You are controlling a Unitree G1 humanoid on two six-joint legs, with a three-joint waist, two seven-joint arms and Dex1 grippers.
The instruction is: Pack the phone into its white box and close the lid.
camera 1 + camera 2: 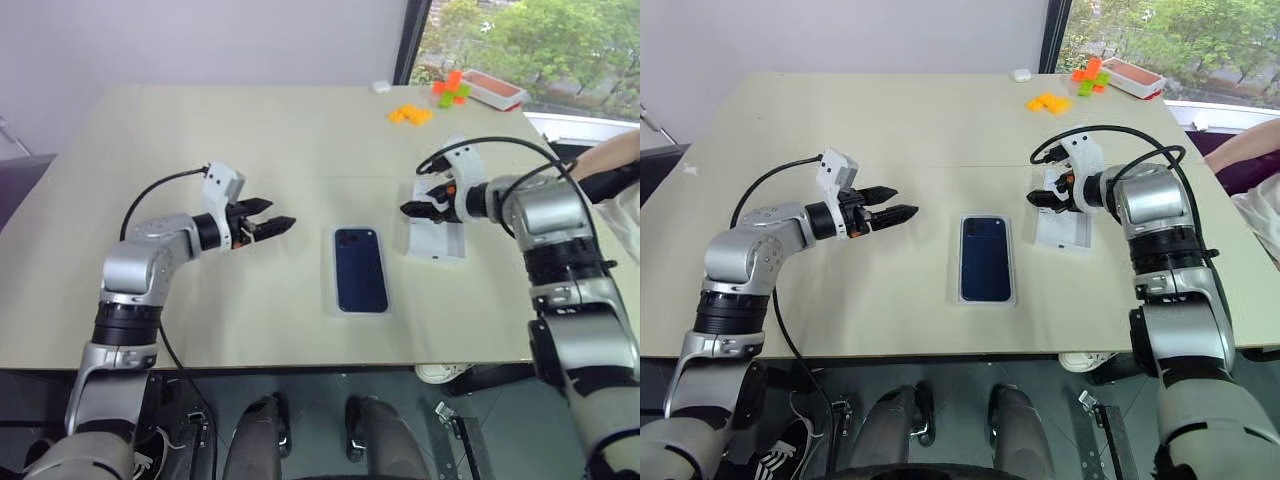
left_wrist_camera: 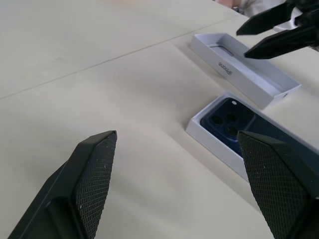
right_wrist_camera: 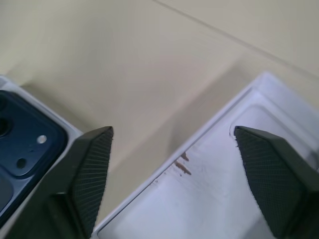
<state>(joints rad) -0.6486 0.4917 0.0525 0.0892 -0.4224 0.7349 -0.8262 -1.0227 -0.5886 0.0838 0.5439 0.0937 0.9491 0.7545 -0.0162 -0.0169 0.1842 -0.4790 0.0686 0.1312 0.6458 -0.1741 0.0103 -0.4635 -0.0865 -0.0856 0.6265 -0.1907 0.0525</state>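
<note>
The dark navy phone (image 1: 360,268) lies face down inside the shallow white box (image 1: 333,300) at the table's middle, its camera cluster at the far end. Right of it the white lid (image 1: 437,240) rests open side up, with grey lettering on one side wall. My left gripper (image 1: 275,215) hovers open to the left of the box, pointing toward it and holding nothing. My right gripper (image 1: 412,200) is open and empty above the lid's far left corner. In the left wrist view the phone (image 2: 229,119) lies ahead beyond the open fingers (image 2: 94,169). The right wrist view looks down on the lid (image 3: 199,199).
Orange blocks (image 1: 411,114) and orange and green blocks (image 1: 450,90) lie at the far right, beside a red-rimmed white tray (image 1: 493,90). A small white object (image 1: 381,87) sits at the far edge. A person's arm (image 1: 610,160) reaches in at the right edge.
</note>
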